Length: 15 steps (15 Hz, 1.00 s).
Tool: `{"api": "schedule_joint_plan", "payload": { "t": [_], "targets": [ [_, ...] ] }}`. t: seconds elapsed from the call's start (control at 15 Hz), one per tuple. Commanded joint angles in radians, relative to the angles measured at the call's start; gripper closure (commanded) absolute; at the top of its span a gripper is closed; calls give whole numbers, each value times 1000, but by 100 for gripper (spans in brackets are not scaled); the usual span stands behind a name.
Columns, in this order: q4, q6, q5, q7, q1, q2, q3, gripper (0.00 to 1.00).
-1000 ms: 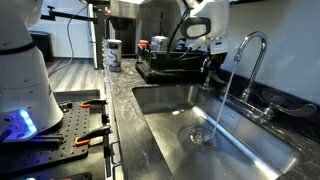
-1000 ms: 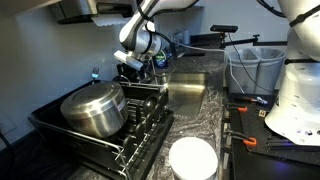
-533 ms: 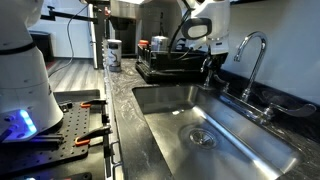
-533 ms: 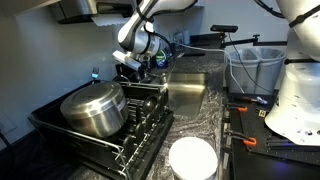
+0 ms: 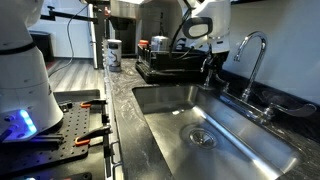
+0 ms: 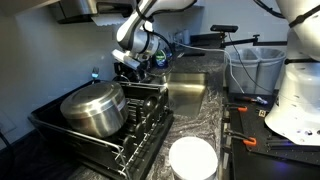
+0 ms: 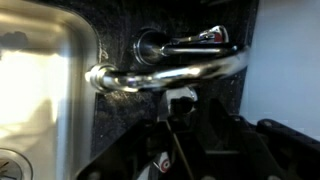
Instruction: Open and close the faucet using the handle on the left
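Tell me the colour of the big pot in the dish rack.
Silver, bare shiny metal. The pot shows best in an exterior view.

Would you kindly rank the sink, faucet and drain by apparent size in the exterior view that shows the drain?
1. sink
2. faucet
3. drain
The differences are plain, so nearness changes nothing.
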Motion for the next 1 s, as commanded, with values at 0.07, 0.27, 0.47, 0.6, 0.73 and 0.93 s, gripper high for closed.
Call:
{"api": "schedule_joint_plan", "payload": {
  "t": [0.07,0.27,0.47,0.6,0.73,0.93],
  "targets": [
    [-9,26,9,-34,5,-43,8,27],
    [-61,12,1,-58,8,-93,3,5],
    [-136,-43,-19,-74,12,-153,-11,0],
    [-188,-88,-29,-82,9,-184,-16,0],
    [-248,-132,-52,-74,12,-226,-27,0],
    [-363,-194,-144,-58,24,-331,-60,0]
  ]
}}
